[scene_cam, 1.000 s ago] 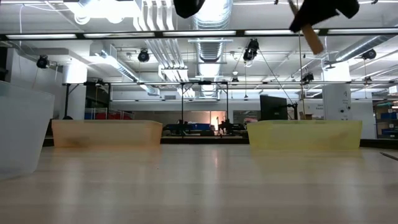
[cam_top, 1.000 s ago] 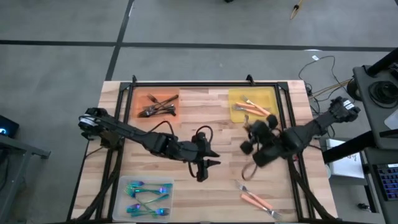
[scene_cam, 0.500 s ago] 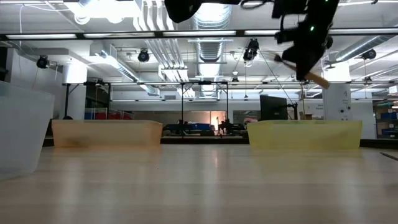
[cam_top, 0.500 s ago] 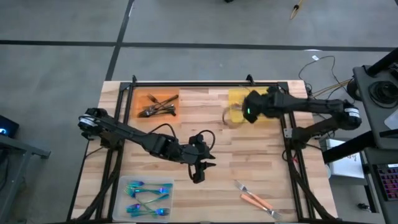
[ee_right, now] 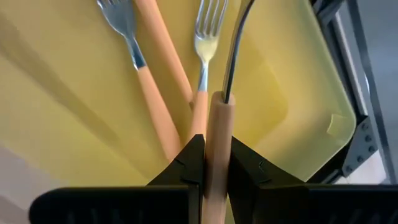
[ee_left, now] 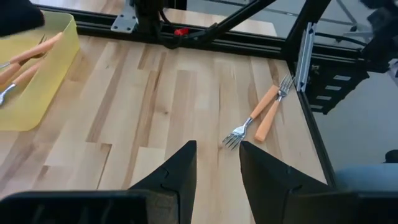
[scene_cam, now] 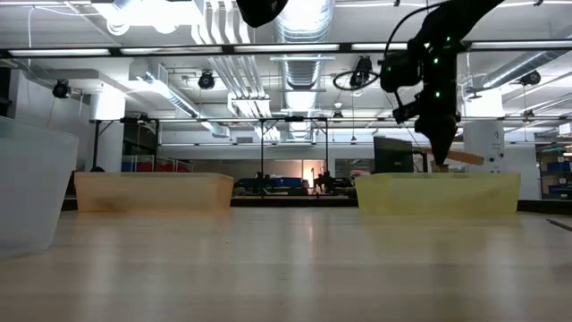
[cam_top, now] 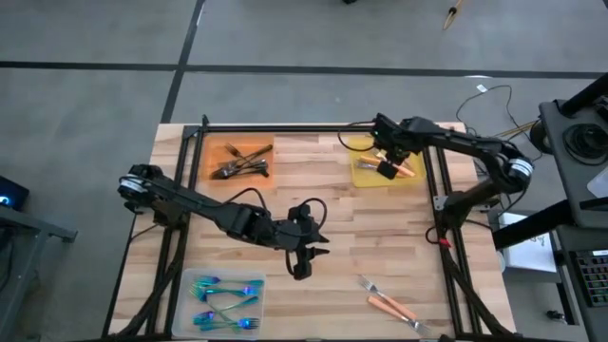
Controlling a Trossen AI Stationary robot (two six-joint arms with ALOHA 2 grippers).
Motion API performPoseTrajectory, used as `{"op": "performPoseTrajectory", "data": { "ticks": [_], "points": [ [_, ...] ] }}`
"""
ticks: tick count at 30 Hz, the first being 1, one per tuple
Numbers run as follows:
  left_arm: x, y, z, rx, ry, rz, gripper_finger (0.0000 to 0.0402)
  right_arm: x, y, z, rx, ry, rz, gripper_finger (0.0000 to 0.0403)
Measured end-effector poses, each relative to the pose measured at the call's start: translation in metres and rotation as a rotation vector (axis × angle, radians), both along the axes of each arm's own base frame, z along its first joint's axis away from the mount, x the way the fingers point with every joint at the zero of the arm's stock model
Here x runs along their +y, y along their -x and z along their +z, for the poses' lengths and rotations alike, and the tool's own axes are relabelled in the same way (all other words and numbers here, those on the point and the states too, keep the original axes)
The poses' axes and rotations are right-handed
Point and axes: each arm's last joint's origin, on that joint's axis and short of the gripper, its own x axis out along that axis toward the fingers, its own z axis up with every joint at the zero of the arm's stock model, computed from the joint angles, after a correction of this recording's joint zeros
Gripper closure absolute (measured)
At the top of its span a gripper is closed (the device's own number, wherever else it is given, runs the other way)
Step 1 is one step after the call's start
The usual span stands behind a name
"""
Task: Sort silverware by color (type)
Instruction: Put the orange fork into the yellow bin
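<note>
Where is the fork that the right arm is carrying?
In the right wrist view, the orange-handled fork is clamped in the right end effector, hanging over the yellow tray at the table's far right, above other forks.

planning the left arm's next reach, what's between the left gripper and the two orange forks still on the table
Only bare wooden table between the left gripper and the two orange-handled forks, as the left wrist view shows.

Work surface: a light wooden table point(cam_top: 313, 180) of butcher-block planks, bordered by a black metal frame point(cam_top: 285, 129). Floor point(cam_top: 95, 104): grey concrete, marked with dark lines. Beyond the table's right edge stands a grey equipment stand point(cam_top: 579, 133) with loose cables point(cam_top: 489, 119). Seen level across the table, the room is a large open hall with exposed ceiling ducts point(scene_cam: 304, 22), strip lights point(scene_cam: 134, 11), hanging lamps point(scene_cam: 206, 80) and distant desks.
</note>
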Motion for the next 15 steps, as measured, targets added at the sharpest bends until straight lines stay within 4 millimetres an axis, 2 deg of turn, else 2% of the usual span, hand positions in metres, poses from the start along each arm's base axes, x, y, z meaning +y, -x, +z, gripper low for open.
{"op": "performPoseTrajectory", "data": {
  "ticks": [4,8,12,15],
  "points": [
    [0.001,0.0,0.001,-0.008,-0.014,0.025,0.0299,-0.005,-0.004,-0.012,0.043,-0.023,0.0,0.0371],
    [0.001,0.001,0.001,-0.008,-0.016,0.029,0.0299,-0.006,-0.006,-0.015,0.052,-0.031,-0.001,0.0318],
    [0.001,0.001,0.001,-0.009,-0.014,0.031,0.0299,-0.003,-0.002,-0.01,0.036,-0.027,-0.039,0.027],
    [0.001,0.002,0.002,0.001,-0.014,0.032,0.0299,0.006,0.005,0.002,0.033,-0.066,-0.088,0.0253]
  ]
}}
